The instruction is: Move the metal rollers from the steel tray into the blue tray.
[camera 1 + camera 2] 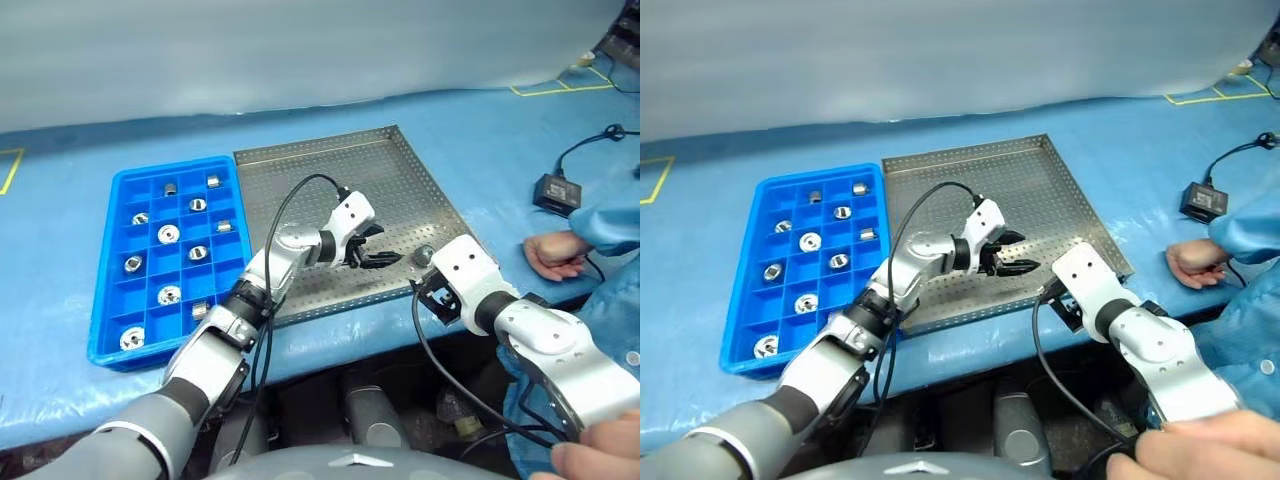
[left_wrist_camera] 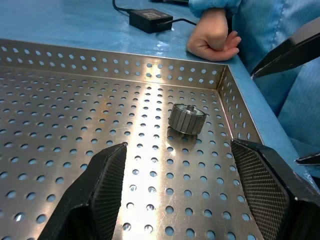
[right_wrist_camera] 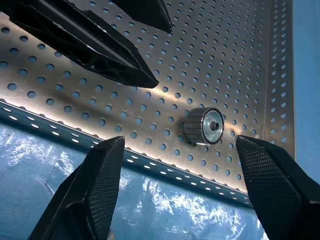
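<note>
Nearest my camera, right gripper (image 1: 432,290) with fingers spread, empty; left gripper (image 1: 372,247) likewise apart over steel tray (image 1: 300,165); I count one of the metal rollers (image 1: 423,256) left there, eleven or so already in blue tray (image 1: 105,300).

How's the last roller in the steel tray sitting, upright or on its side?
Upright. The roller stands on the steel tray floor near the corner, its ribbed wall vertical and its holed end face turned upward.

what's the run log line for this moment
left gripper: open, empty, over steel tray | right gripper: open, empty | last roller in steel tray | blue tray: rollers inside
</note>
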Robot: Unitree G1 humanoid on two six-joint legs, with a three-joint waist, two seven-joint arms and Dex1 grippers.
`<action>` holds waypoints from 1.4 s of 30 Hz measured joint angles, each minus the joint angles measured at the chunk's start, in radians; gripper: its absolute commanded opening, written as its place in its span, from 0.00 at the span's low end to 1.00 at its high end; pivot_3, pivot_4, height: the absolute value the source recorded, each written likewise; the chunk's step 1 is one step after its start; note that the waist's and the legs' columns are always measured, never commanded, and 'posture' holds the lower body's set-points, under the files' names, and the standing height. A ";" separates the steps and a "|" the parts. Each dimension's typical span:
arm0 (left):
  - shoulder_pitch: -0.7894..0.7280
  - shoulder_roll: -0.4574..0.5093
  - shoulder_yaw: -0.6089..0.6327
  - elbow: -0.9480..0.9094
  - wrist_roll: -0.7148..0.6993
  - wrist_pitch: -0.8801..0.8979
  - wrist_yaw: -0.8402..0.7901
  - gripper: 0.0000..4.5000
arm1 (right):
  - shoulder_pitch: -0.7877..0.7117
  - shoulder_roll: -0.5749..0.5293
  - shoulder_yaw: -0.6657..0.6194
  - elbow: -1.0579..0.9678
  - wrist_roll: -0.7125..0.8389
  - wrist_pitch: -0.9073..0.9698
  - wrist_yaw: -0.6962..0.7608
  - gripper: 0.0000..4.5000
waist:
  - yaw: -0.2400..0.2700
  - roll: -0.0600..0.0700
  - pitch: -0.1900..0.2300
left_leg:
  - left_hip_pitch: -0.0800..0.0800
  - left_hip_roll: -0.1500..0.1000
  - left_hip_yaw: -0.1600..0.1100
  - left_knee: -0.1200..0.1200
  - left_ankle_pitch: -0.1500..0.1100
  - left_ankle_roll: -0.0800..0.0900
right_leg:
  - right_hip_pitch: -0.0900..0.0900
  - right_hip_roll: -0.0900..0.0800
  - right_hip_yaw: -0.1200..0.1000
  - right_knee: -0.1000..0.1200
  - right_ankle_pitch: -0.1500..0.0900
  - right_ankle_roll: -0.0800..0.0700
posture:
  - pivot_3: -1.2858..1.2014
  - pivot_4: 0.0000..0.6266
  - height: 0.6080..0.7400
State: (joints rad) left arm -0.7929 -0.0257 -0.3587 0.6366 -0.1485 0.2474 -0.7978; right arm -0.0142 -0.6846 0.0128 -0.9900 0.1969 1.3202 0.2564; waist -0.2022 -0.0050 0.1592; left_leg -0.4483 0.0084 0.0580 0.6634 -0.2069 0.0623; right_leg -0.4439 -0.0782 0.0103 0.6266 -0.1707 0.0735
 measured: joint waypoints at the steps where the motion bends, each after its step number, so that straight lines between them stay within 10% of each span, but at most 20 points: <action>1: -0.010 -0.012 0.003 0.024 0.006 -0.016 0.006 0.80 | 0.001 0.007 -0.004 -0.005 -0.002 0.003 -0.005 0.83 | -0.011 0.000 0.000 | 0.000 0.000 0.000 0.000 0.000 0.000 | 0.000 0.000 0.000 0.000 0.000 0.000 | 0.34 0.24 1.00; 12: -0.099 -0.090 0.050 0.283 0.079 -0.143 0.079 0.80 | 0.001 0.107 -0.001 -0.011 -0.031 0.033 -0.075 0.83 | -0.160 -0.001 0.001 | 0.003 -0.001 -0.002 -0.001 0.000 0.000 | 0.004 0.000 0.001 0.000 -0.001 0.003 | 0.32 0.24 1.00; 29: -0.138 -0.097 0.144 0.432 0.141 -0.171 0.190 0.80 | 0.000 0.130 0.019 -0.012 -0.039 0.032 -0.089 0.83 | -0.246 -0.007 0.004 | 0.013 -0.003 -0.005 -0.005 -0.001 -0.002 | 0.016 -0.001 0.000 -0.003 -0.003 0.006 | 0.32 0.24 1.00; 37: -0.147 -0.099 0.140 0.460 0.186 -0.169 0.235 0.68 | -0.002 0.139 0.019 -0.012 -0.051 0.032 -0.093 0.83 | -0.261 -0.011 0.006 | 0.013 -0.003 -0.005 -0.006 -0.003 -0.004 | 0.016 -0.002 0.000 -0.003 -0.003 0.007 | 0.32 0.24 1.00; 42: -0.147 -0.099 0.148 0.462 0.186 -0.169 0.242 0.41 | -0.003 0.140 0.024 -0.011 -0.053 0.031 -0.094 0.83 | -0.261 -0.011 0.006 | 0.014 -0.003 -0.005 -0.006 -0.003 -0.004 | 0.016 -0.002 0.000 -0.003 -0.003 0.007 | 0.33 0.24 1.00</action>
State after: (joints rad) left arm -0.9400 -0.1243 -0.2103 1.0988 0.0378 0.0781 -0.5560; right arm -0.0168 -0.5441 0.0372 -1.0007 0.1437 1.3510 0.1623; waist -0.4629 -0.0157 0.1654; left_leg -0.4347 0.0058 0.0532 0.6572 -0.2097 0.0579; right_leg -0.4278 -0.0800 0.0108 0.6239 -0.1736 0.0802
